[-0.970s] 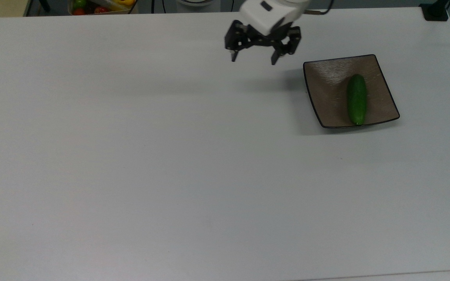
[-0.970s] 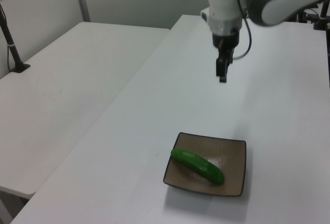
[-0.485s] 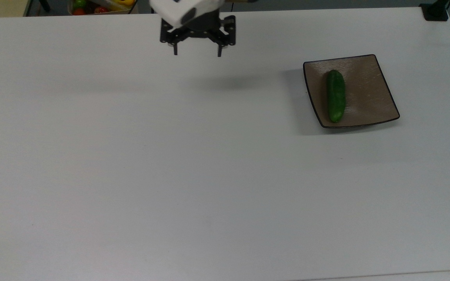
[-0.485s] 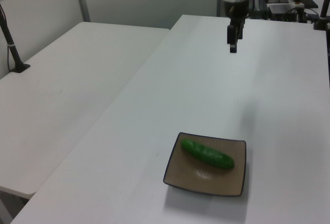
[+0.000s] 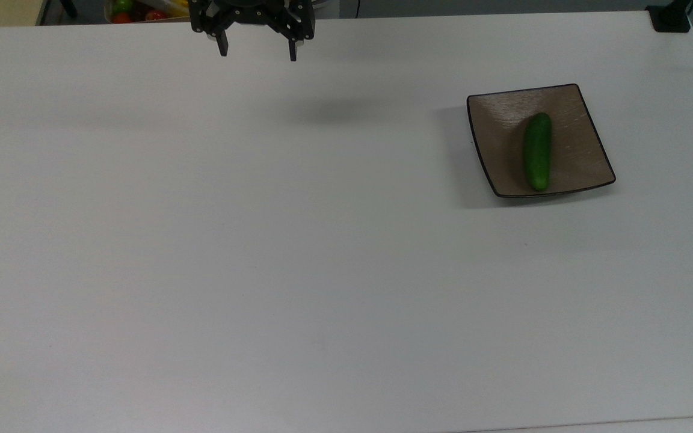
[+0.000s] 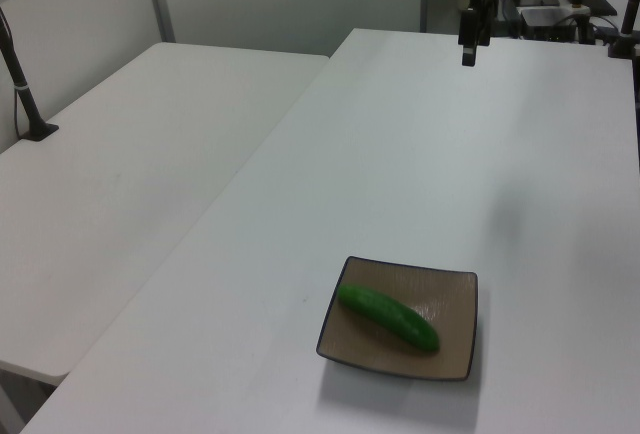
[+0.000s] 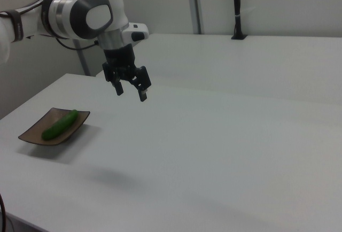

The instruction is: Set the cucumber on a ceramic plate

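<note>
I see the cucumber [image 5: 537, 151] lying flat inside the ceramic plate [image 5: 587, 157] on the white worktop [image 5: 322, 252], so my claw [image 5: 256, 49] hangs open and empty, high up and well apart from it.

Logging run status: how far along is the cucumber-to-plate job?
Done: the cucumber lies inside the ceramic plate, nothing touching it; the left view shows it resting in the dished centre. In hand: nothing. The pincer is open and empty, up near the far table edge, well apart from the plate. Left: nothing visible of the placement itself; at most the arm parking.
</note>
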